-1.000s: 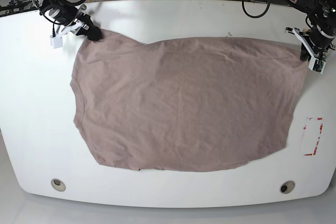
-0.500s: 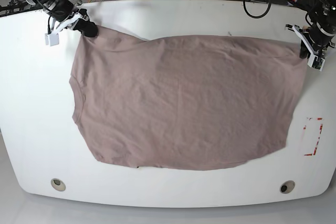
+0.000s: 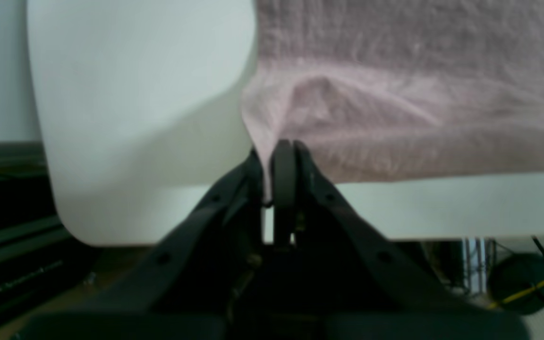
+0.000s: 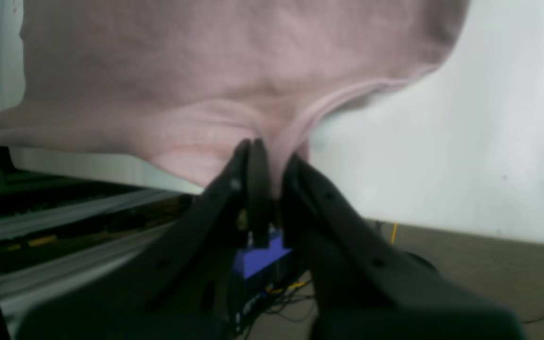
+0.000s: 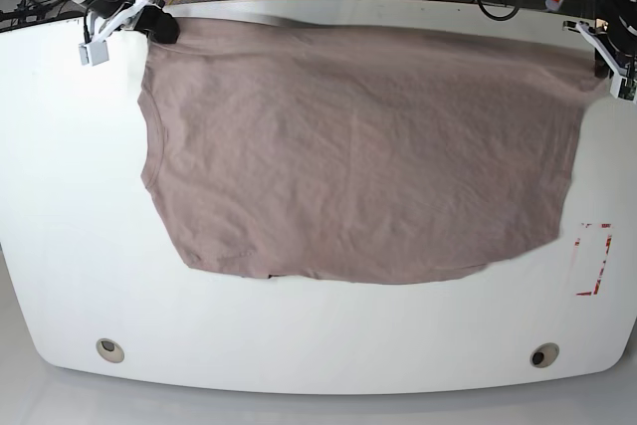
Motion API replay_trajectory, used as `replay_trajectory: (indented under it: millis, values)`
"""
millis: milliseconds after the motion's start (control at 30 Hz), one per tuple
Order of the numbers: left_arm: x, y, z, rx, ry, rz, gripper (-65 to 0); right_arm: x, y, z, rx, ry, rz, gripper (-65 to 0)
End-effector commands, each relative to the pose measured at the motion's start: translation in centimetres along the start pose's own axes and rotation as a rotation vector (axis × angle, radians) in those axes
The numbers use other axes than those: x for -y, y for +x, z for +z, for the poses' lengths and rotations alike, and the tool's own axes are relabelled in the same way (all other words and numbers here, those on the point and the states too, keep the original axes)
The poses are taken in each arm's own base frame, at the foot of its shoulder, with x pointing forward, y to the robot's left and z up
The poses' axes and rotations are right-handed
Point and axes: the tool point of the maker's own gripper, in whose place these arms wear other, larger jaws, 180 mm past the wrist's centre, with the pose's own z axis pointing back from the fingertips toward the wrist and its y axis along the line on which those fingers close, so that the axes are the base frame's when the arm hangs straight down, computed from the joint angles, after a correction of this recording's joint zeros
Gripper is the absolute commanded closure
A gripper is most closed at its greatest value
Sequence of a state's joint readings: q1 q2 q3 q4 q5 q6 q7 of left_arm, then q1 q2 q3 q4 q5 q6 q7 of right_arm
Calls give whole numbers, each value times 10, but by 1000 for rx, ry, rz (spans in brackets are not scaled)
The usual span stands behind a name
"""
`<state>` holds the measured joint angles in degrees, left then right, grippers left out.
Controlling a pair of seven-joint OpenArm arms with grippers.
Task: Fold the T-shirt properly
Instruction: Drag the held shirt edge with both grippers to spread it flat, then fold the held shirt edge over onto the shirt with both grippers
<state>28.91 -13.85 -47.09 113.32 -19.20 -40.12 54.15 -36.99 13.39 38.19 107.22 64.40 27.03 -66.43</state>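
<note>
- Both arms have hauled the T-shirt (image 5: 358,146) toward the far edge of the tabletop (image 5: 60,196) since the earlier frames; its far hem, which sagged in a curve, now runs nearly straight along that edge, and the near hem has slid away from the front.
- Over on the left of the base view, the right gripper (image 5: 159,25) sits at the far corner of the tabletop, jaws clamped tight on a corner of the shirt. The right wrist view shows a pinch of pink cloth and a rolled hem squeezed between the dark fingers (image 4: 253,174).
- Across the middle, the shirt lies spread flat and broad on the white surface, smooth with few wrinkles. That tension between the two grips looks like the reason for the hold: stretch it out first, fold after.
- On the right, the left gripper (image 5: 604,59) holds the opposite far corner, jaws shut on cloth; the left wrist view shows fabric gathered into a peak right at the pads (image 3: 284,170).
- Further right, a red-edged marking (image 5: 594,259) sits on the tabletop, just clear of the shirt's edge.
- My read: this is the flattening stage, with no fold made yet.
</note>
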Motion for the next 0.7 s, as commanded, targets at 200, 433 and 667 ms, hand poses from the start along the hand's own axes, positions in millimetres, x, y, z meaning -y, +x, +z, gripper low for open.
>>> replay_trajectory:
  millis: [200,433,667]
  values:
    - [-6,7,5,24,18,-17,0,-8,3,6,17,35,27,0]
    - [-10,44,-3,121,31,-6,0,-14,29,-3,82,71,63,0]
    - [-12,86,-13,206,44,-23,-1,-8,64,-19,157,105,42,0]
